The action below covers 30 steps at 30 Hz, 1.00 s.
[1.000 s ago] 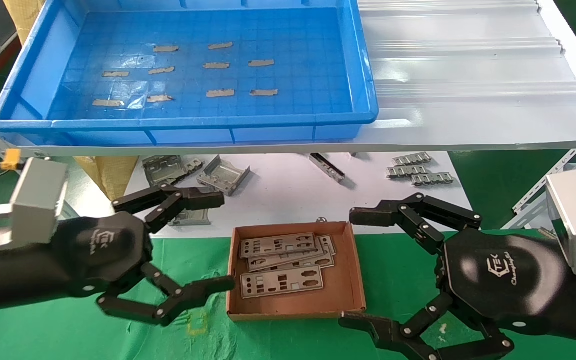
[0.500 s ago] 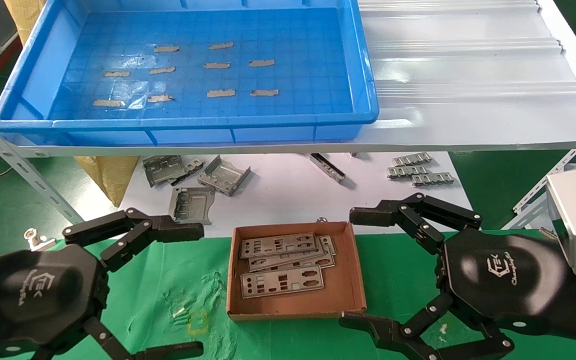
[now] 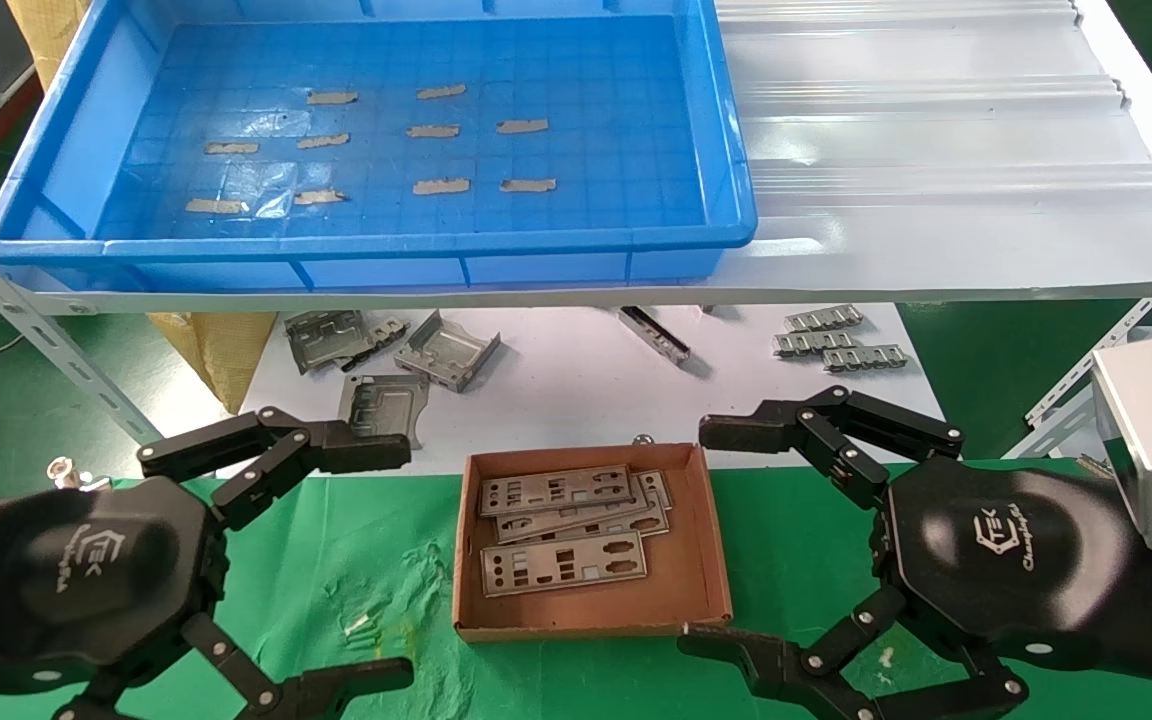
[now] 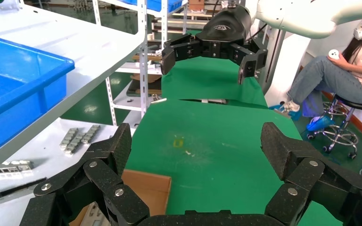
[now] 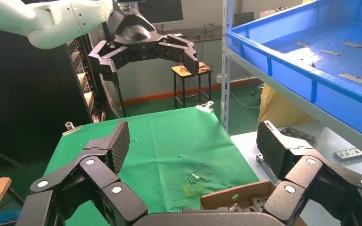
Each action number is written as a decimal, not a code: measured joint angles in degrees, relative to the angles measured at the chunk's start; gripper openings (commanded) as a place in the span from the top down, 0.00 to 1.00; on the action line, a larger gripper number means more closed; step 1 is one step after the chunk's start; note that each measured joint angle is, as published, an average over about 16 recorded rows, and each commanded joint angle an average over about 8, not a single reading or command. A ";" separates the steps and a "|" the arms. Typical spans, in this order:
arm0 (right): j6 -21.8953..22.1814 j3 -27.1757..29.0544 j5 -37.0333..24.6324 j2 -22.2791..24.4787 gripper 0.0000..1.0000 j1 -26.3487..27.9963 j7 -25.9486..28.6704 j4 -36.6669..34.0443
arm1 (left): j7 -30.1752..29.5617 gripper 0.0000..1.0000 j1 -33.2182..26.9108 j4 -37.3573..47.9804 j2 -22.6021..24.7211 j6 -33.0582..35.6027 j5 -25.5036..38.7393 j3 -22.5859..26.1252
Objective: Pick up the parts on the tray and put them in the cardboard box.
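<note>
The blue tray (image 3: 366,243) sits on the upper shelf and holds only bits of brownish tape on its grid floor; no parts lie in it. The cardboard box (image 3: 688,560) rests on the green cloth between my two grippers. Several flat silver parts (image 3: 561,565) lie stacked inside it. My left gripper (image 3: 391,565) hovers open to the left of the box with nothing in it. My right gripper (image 3: 711,537) stays open just right of the box, also with nothing in it. The left wrist view shows a box corner (image 4: 146,188) by the left fingers (image 4: 121,143).
Bent metal brackets (image 3: 446,350) and ribbed grey strips (image 3: 841,343) lie on the white surface under the shelf, behind the box. A white corrugated sheet (image 3: 936,150) covers the shelf to the right of the tray. A seated person (image 4: 344,70) shows beyond the table.
My left gripper has drawn back from the box's left wall, leftward and toward me, staying open. The right gripper and the parts in the box have not moved.
</note>
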 measured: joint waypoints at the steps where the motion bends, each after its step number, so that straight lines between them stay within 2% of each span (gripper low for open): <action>1: 0.00 0.00 0.00 0.00 0.00 0.00 0.00 0.00 | 0.02 0.00 -0.04 0.08 0.04 0.00 0.03 0.03; 30: 0.00 0.00 0.00 0.00 0.00 0.00 0.00 0.00 | 0.25 0.00 -0.42 0.87 0.48 -0.09 0.36 0.38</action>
